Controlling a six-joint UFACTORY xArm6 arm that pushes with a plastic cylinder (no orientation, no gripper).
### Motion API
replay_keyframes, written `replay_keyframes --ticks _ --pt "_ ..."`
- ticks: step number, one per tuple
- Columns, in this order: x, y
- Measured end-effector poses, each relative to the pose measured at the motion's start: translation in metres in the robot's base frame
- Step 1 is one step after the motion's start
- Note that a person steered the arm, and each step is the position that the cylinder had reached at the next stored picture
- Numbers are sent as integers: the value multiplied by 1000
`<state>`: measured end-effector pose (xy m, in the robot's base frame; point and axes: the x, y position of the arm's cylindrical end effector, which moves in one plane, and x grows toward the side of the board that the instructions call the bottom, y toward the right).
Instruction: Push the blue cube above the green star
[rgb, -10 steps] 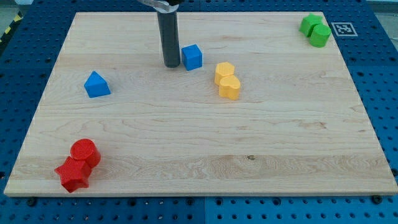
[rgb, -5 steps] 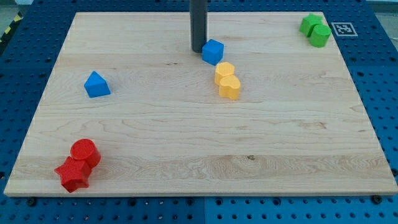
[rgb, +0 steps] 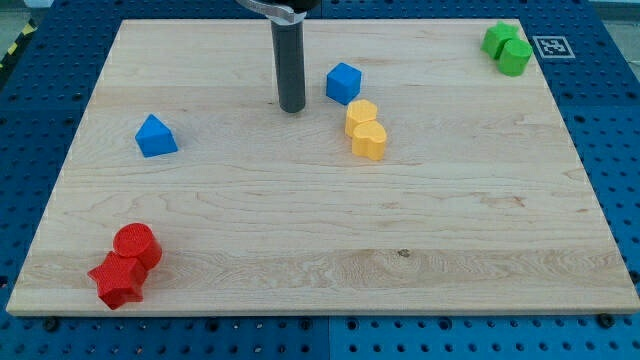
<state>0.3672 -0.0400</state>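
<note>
The blue cube (rgb: 343, 82) sits near the board's top middle, just above and left of two yellow blocks (rgb: 365, 129). My tip (rgb: 292, 108) rests on the board to the cube's left and slightly lower, a small gap apart from it. Two green blocks (rgb: 508, 47) sit close together in the top right corner; I cannot tell which of them is the star.
A blue triangular block (rgb: 155, 136) lies at the left. A red cylinder (rgb: 136, 245) and a red star-like block (rgb: 118, 281) sit at the bottom left. The wooden board (rgb: 320, 230) lies on a blue pegboard, with a marker tag (rgb: 552, 46) at the top right.
The blue cube was pushed right and slightly up, stopping beside the yellow blocks. My tip followed it right, then drew back left and down, away from the cube.
</note>
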Motion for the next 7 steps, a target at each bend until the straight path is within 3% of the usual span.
replay_keyframes --ticks 3,5,7 --pt "18 -24" --pt "-34 69" --pt "-29 88"
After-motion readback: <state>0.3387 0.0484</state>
